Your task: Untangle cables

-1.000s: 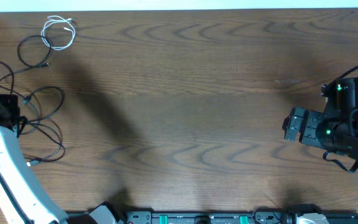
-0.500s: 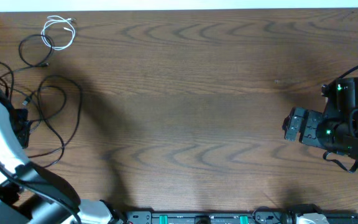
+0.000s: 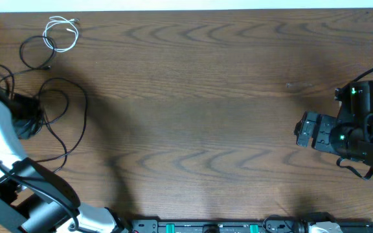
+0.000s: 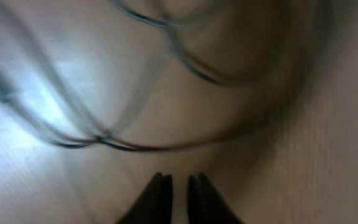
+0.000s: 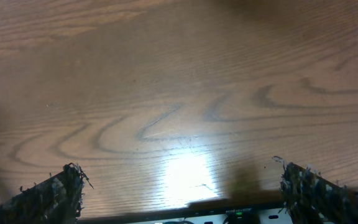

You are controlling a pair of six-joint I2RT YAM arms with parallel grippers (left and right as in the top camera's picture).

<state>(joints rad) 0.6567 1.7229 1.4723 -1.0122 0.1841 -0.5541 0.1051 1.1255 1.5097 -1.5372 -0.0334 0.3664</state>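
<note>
Although both arms show in the overhead view, only the left gripper (image 3: 26,120) sits among the work. It is at the left end of the brown wood-grain table (image 3: 193,97). The thin black cables (image 3: 84,107) sprawl in loose loops around it and on its inboard side, toward the table's middle. Their largest loop runs lengthwise from the far edge toward the near edge. A short white cable (image 3: 46,31) lies coiled at the far left corner, beside a small black loop and apart from the gripper. The right gripper (image 3: 301,129) hangs over bare wood, well apart from every cord, so I judge the next pick belongs to the left arm.

From the left wrist, heavily blurred, the left gripper (image 4: 179,183) has its jaws all but pressed together, with only a thin slit between them and nothing pinched there. The black cables (image 4: 135,148) cross just ahead of the tips, running side to side, so a grasp calls for spreading and reaching forward.

From the right wrist, the right gripper (image 5: 182,174) has its jaws spread wide over bare wood, holding nothing.
</note>
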